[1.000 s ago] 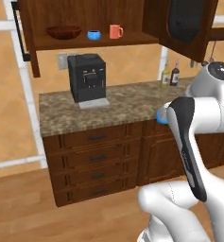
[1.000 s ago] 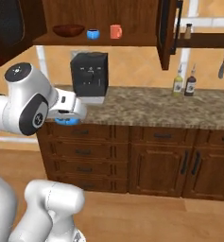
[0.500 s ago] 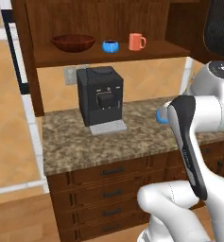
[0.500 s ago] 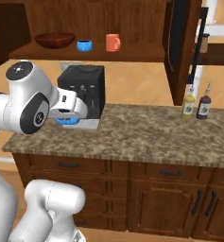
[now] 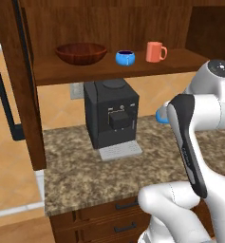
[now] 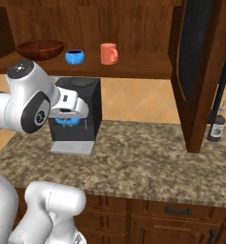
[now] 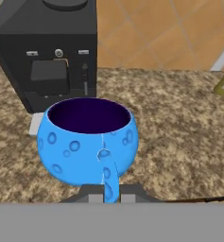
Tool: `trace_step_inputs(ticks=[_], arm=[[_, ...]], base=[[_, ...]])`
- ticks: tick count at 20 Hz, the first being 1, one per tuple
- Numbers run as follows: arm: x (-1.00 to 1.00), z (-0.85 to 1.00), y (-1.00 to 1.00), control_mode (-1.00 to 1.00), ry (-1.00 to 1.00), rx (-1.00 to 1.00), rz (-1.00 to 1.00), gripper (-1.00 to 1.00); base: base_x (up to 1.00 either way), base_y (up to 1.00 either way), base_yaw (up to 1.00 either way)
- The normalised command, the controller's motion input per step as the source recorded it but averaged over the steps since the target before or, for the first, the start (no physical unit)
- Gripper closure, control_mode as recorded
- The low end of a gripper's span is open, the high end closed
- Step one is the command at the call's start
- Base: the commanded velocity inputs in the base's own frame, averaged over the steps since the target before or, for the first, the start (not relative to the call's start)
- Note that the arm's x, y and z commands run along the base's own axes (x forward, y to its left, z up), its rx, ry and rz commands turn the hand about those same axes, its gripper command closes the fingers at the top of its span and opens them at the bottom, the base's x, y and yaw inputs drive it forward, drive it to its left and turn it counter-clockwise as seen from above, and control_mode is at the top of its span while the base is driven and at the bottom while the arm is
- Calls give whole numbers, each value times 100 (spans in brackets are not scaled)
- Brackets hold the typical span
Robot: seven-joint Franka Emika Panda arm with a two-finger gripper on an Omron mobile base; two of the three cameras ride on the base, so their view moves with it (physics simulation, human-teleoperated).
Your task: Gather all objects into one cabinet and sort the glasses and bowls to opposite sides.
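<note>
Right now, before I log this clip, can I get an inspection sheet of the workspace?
Surface: speckled granite counter, bare in front of the arm.
Job's things: brown bowl, blue cup and orange mug stand apart in a row on the cabinet shelf; second blue cup is held above the counter.
Clutter: black coffee machine; dark bottle behind the open cabinet door.
Gripper: gripper shut on the second blue cup's handle.
Cables: nothing seen.
Surroundings: tan tiled wall, drawer fronts below.

glossy white rounded arm (image 5: 206, 104) with dark grey joint covers, marked with lettering and a logo.
</note>
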Motion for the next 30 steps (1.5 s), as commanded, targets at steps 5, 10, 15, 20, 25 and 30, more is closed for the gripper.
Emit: trace_step_inputs(ticks=[5, 10, 15, 20, 25, 30], arm=[[0, 0, 0, 100, 0, 0, 0, 100], [28, 1, 0, -100, -3, 0, 0, 100], [0, 23, 0, -100, -11, 0, 0, 100], [-45, 60, 0, -100, -11, 0, 0, 100], [1, 89, 2, -100, -2, 0, 0, 100], [23, 67, 4, -100, 0, 0, -1, 100]], base=[[98, 5, 0], [32, 0, 0], [0, 0, 0], [0, 0, 0], [0, 0, 0], [0, 0, 0]])
